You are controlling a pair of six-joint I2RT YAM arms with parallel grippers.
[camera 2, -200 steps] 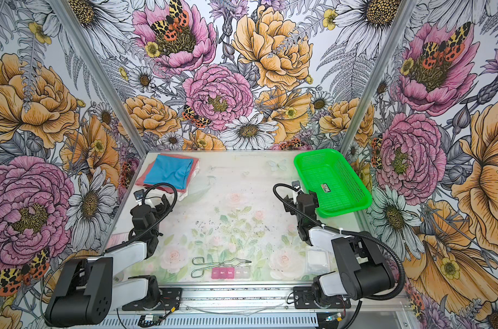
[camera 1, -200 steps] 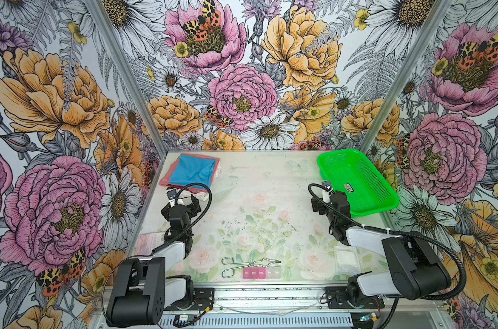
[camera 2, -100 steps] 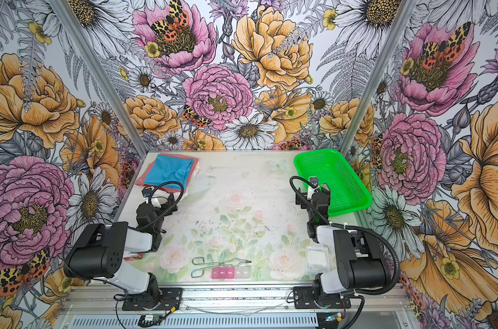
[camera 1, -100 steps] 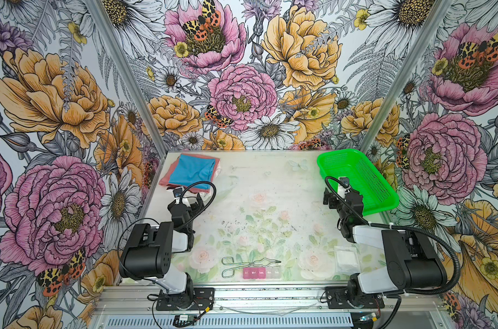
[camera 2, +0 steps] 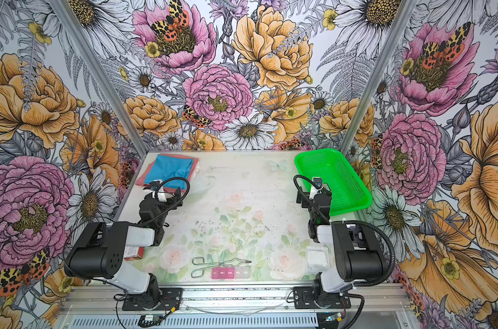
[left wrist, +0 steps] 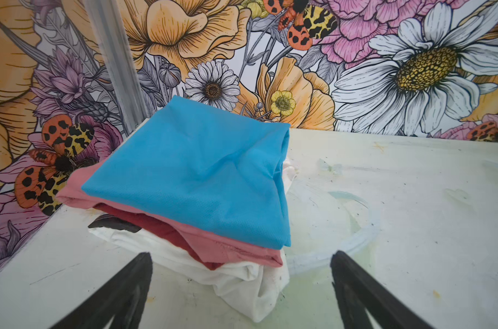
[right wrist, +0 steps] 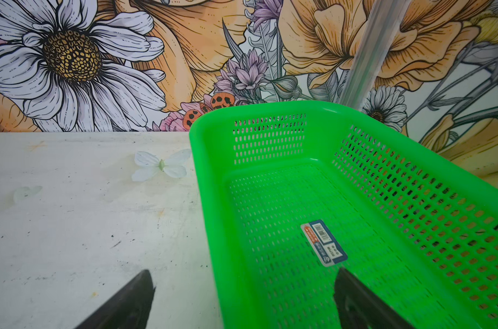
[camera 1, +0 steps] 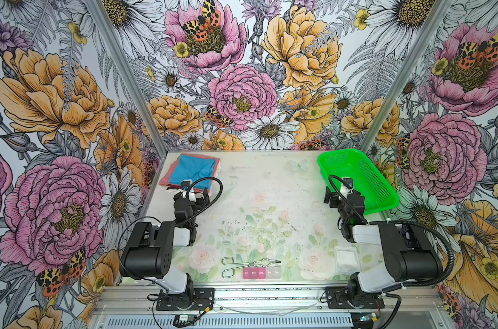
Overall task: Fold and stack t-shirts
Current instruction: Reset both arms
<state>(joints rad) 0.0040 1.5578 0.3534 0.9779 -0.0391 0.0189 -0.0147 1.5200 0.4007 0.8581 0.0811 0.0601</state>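
One blue t-shirt, one pink t-shirt, one green basket.

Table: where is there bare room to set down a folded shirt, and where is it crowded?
The middle of the table is bare, from the shirt stack and the green basket at the far corners down to the tongs. The strip between them is free too. Crowded: the near edge, with tongs, pill box and white packet.

Top views: high over the front edge of the desk, looking down and back — both share the whole scene.
Left wrist: low, close behind the left claw, facing the t-shirts.
Right wrist: low, close, facing the green basket.
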